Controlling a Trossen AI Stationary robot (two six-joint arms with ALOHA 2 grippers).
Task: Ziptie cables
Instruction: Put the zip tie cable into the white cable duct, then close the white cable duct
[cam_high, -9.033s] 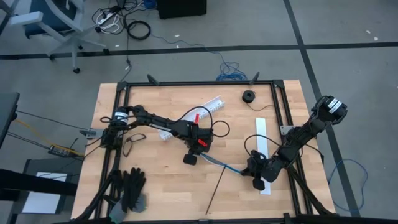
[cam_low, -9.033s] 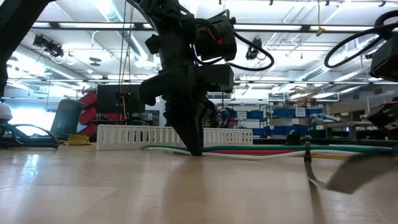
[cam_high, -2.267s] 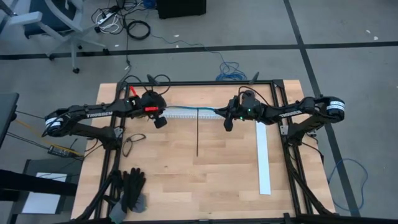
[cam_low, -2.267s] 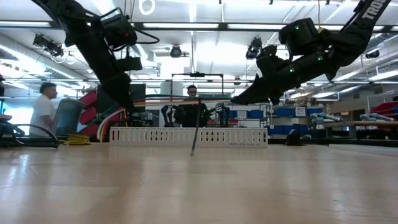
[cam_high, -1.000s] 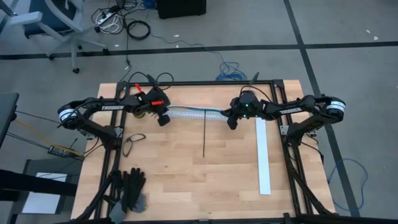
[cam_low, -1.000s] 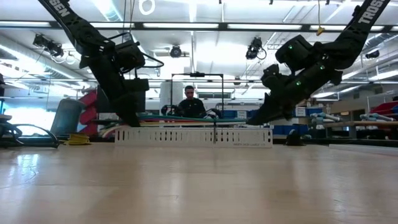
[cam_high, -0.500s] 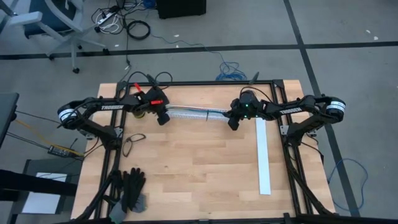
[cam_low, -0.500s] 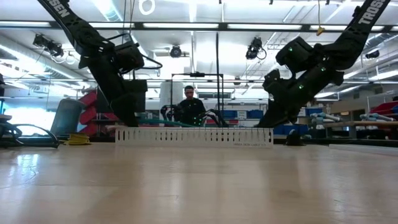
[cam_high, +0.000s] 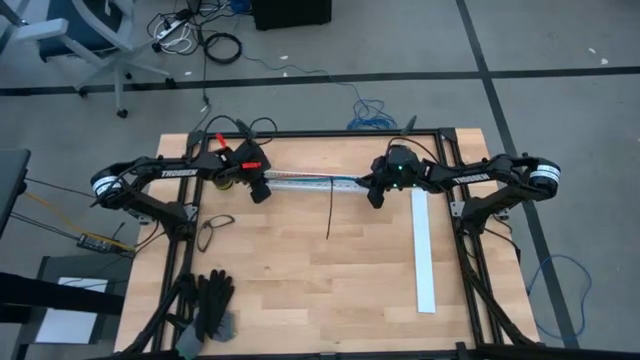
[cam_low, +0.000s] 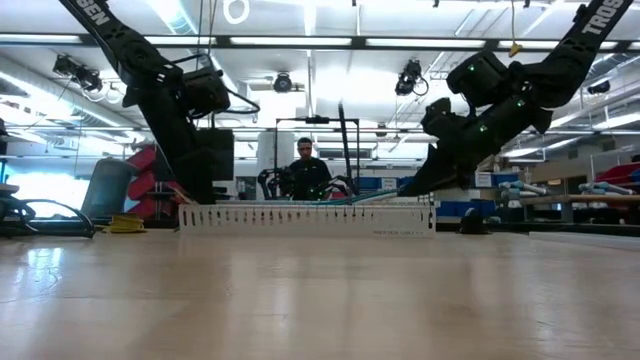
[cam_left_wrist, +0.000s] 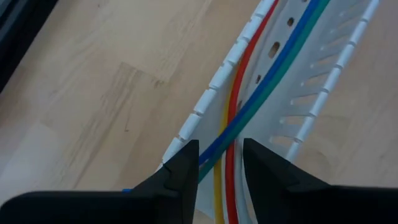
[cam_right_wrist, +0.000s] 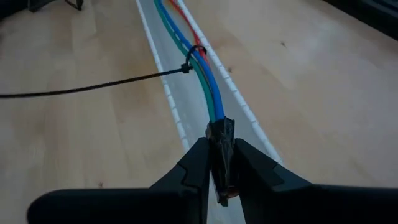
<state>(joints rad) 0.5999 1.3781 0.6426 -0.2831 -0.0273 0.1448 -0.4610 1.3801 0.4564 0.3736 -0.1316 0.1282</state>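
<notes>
the cables (cam_left_wrist: 239, 118), thin smooth round wires in red, blue, green and yellow, lie lengthwise inside a long white slotted plastic channel (cam_high: 300, 181) with comb-like toothed walls, set across the far part of the pale wood-grain table (cam_high: 300, 290). a thin black zip tie (cam_right_wrist: 186, 67) is looped around the bundle, its long stiff tail trailing off over the wood. the right gripper (cam_right_wrist: 219, 165) sits at the channel's right end, its dark fingers pinched on the small dark plug end (cam_right_wrist: 221, 134) of the bundle. the left gripper (cam_left_wrist: 219, 163) is at the channel's left end, its matte black fingers slightly parted with the wires running between them, not clearly squeezed.
</notes>
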